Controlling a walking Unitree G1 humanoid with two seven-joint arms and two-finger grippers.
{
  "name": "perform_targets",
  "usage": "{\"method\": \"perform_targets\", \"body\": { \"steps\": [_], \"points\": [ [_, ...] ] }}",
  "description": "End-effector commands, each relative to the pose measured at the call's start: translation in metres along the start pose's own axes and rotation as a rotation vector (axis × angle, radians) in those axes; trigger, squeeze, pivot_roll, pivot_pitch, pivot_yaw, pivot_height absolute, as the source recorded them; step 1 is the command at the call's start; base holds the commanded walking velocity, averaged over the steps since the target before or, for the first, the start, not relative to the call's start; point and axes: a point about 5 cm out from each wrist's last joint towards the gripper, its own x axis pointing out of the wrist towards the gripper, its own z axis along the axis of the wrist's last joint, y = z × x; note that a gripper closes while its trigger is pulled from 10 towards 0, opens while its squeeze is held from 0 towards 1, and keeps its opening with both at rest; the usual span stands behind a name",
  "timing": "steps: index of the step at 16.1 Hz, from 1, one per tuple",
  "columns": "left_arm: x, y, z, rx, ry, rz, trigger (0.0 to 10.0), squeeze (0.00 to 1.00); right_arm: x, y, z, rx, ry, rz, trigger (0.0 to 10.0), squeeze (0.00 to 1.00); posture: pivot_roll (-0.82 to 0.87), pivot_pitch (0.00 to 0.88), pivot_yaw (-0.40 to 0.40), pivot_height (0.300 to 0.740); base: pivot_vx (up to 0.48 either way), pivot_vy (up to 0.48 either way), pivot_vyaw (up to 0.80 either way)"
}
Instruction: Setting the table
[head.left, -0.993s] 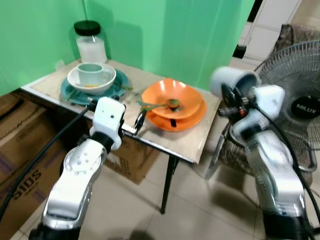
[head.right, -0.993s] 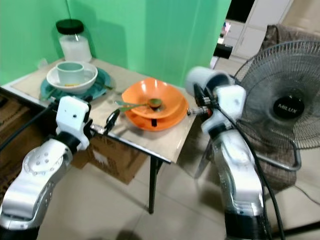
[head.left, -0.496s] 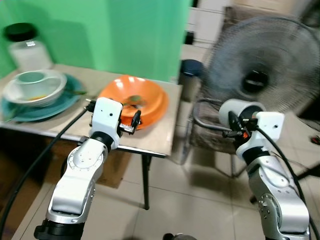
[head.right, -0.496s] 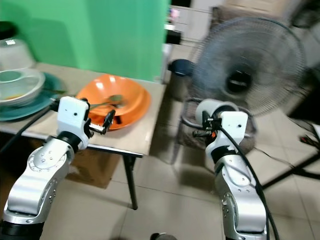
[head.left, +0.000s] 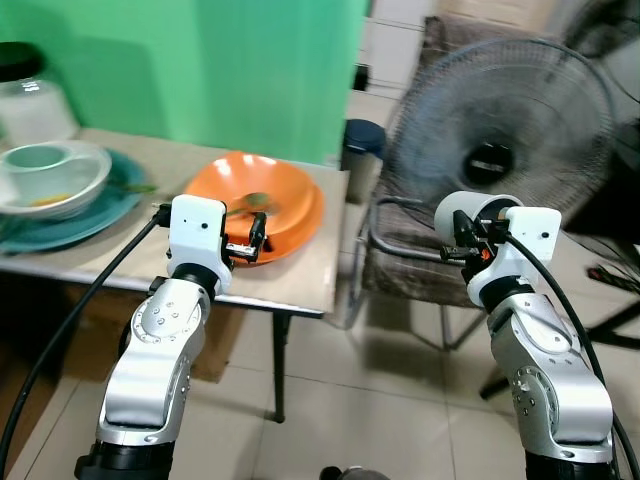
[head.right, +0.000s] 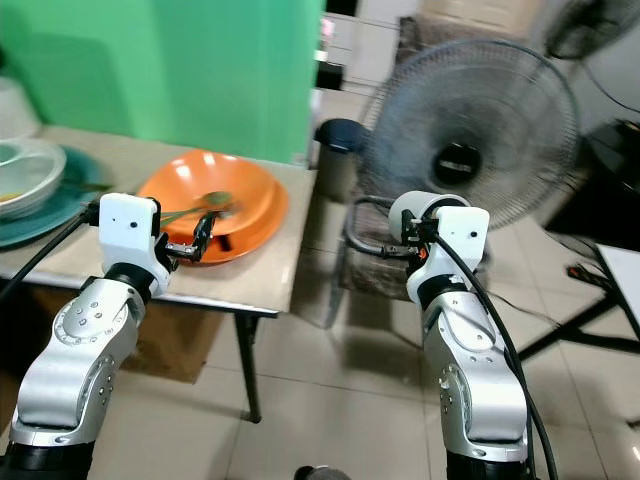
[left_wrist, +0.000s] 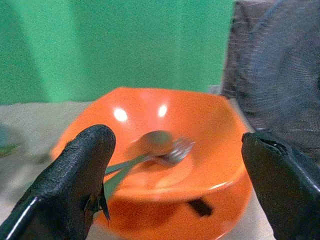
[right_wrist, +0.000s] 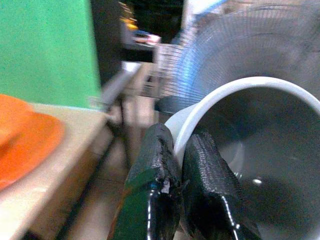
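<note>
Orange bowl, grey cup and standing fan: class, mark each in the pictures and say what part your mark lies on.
orange bowl (head.left: 290, 190), left eye view, inner wall.
grey cup (right_wrist: 280, 125), right wrist view, inside wall.
standing fan (head.right: 459, 162), right eye view, black centre hub.

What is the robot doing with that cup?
The robot is setting the table. Its right gripper pinches the rim of a grey cup, held in the air off to the side of the table, in front of a fan. Its left gripper is open by the orange bowl, which has a spoon and fork in it.
</note>
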Motion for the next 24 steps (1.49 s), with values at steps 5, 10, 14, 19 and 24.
{"method": "perform_targets", "body": {
  "steps": [5, 10, 14, 19, 24],
  "points": [
    [0.002, -0.001, 0.013, 0.01, -0.057, -0.042, 10.0, 0.0, 0.001, 0.003, 0.014, -0.006, -0.035, 0.006, 10.0, 0.0, 0.02, 0.0, -0.072, 0.74, 0.0, 0.0, -0.8],
    [0.001, 0.0, 0.017, -0.013, -0.084, -0.022, 10.0, 0.0, 0.001, 0.009, 0.023, -0.06, -0.051, 0.057, 10.0, 0.0, 0.02, 0.0, -0.074, 0.74, 0.0, 0.0, -0.8],
    [-0.002, 0.002, 0.021, -0.005, -0.104, -0.03, 10.0, 0.0, -0.003, 0.012, 0.025, -0.042, -0.059, 0.075, 10.0, 0.0, 0.03, 0.009, -0.08, 0.74, 0.0, 0.0, -0.8],
    [-0.005, 0.003, 0.022, 0.002, -0.104, -0.034, 10.0, 0.0, -0.008, 0.014, 0.024, -0.054, -0.051, 0.08, 10.0, 0.0, 0.03, 0.022, -0.07, 0.74, 0.0, 0.0, -0.8],
    [-0.006, 0.003, 0.023, 0.005, -0.11, -0.041, 10.0, 0.0, -0.011, 0.014, 0.024, -0.059, -0.045, 0.077, 10.0, 0.0, 0.03, 0.028, -0.07, 0.74, 0.0, 0.0, -0.8]
  ]
}}
